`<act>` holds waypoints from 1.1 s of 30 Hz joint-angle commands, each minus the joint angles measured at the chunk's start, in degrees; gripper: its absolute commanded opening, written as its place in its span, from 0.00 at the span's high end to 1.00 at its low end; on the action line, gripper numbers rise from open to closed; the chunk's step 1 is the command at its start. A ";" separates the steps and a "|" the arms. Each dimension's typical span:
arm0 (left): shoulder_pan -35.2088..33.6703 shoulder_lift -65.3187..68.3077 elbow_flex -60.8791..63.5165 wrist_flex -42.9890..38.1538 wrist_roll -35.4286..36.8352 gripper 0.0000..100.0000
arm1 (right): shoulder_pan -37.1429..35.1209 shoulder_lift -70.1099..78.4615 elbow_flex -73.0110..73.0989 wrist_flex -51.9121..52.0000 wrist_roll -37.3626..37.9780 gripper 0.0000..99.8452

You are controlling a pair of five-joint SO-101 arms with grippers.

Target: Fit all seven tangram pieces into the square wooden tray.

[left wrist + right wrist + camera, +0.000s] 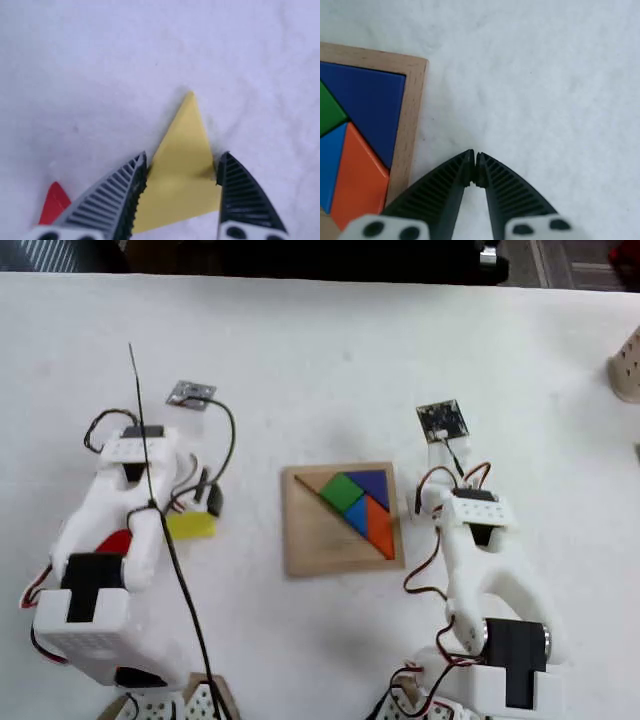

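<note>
The square wooden tray (pixel 305 550) lies mid-table. A green piece (pixel 343 488), a dark blue piece (pixel 374 483), a light blue piece (pixel 357 514) and an orange piece (pixel 379 523) fill its far right part. In the right wrist view the tray's corner (pixel 415 95) holds the dark blue piece (pixel 370 105) and the orange piece (pixel 357 175). My right gripper (pixel 475 159) is shut and empty just beside the tray's right rim. On the table to the left lies a yellow triangle (pixel 182 170). My left gripper (pixel 183 156) is open, its fingers straddling it. A red piece (pixel 52 202) lies nearby.
Two small circuit boards (pixel 191 394) (pixel 442 420) with cables are mounted on the arms' far ends. A black wire (pixel 165 530) runs across the left arm. A pale object (pixel 628 365) stands at the far right edge. The tray's left half shows bare wood.
</note>
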State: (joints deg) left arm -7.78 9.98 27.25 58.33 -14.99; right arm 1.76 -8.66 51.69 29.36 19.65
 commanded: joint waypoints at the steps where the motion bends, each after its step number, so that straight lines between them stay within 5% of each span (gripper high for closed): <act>1: -0.31 -0.84 -0.44 -0.18 -5.45 0.78 | -0.75 -0.13 -2.99 -0.13 0.53 0.98; 14: -1.01 -0.84 -0.35 1.32 -5.54 0.78 | -0.75 -0.13 -2.99 -0.04 0.70 0.98; 33: -12.18 -0.75 -7.91 4.75 16.00 0.78 | -0.75 -0.13 -2.99 -0.04 0.88 0.98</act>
State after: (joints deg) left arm -18.68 10.07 23.82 60.00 -0.84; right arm 1.76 -8.66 51.69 29.36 19.65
